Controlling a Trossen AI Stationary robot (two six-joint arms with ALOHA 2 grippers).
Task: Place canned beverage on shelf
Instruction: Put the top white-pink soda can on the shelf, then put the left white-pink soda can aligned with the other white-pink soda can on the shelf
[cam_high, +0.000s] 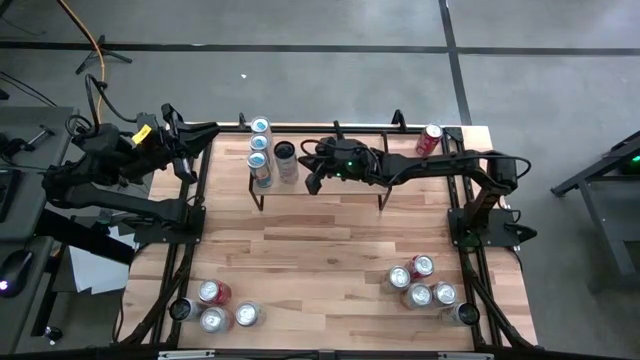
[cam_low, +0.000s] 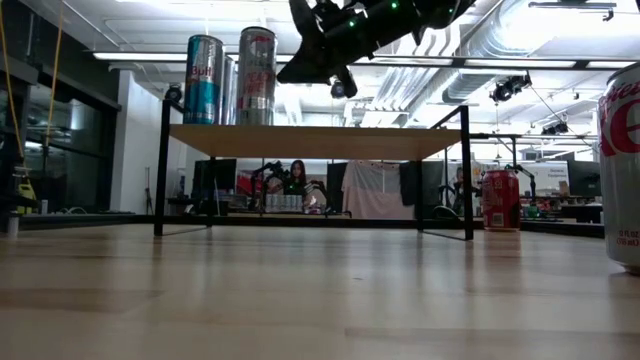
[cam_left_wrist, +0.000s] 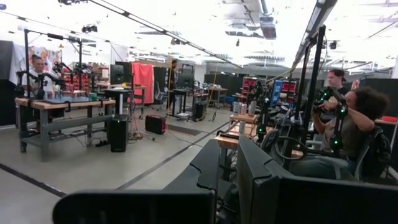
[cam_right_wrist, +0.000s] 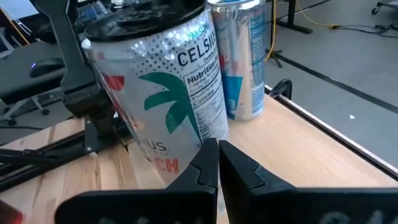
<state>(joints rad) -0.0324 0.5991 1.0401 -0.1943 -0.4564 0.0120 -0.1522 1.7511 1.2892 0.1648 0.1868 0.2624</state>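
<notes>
Celsius can stood upright on the shelf, just ahead of the right end effector, whose fingers were clenched together and held nothing. Beyond it stood a blue can, and the left end effector, also clenched, waited off the tabletop edge.

The right claw is matt black plastic, its fingers pressed together. Just ahead of it stands a Celsius can of glossy metal with a sparkling silver print; beside that, a blue-and-silver can shines smoothly. Beneath the claw, the shelf top is pale, smooth wood on thin black metal rods. The counter is light planked wood with a satin sheen.
</notes>
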